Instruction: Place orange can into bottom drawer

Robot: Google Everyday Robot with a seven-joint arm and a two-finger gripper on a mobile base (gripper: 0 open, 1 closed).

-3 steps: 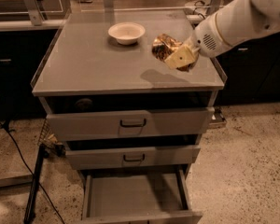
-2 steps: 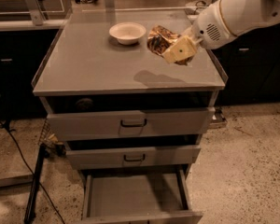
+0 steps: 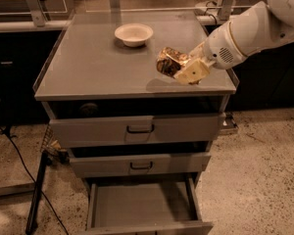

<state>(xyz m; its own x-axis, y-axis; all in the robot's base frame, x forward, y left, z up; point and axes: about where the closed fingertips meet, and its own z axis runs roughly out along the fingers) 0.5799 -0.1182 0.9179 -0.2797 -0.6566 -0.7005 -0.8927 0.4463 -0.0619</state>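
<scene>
Holding orange can (image 3: pixel 167 61): claw (image 3: pixel 182 68) clamped on it, raised above tabletop (image 3: pixel 93 67), front right, apart from white bowl (image 3: pixel 134 34). Bottom drawer (image 3: pixel 142 205) open, can not yet inside. Pickup done; transfer and release left.

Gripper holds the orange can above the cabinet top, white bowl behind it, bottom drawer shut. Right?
Not quite: the bottom drawer is pulled open, not shut, as the camera view shows. The gripper does hold the orange can above the cabinet top, white bowl behind it.
</scene>
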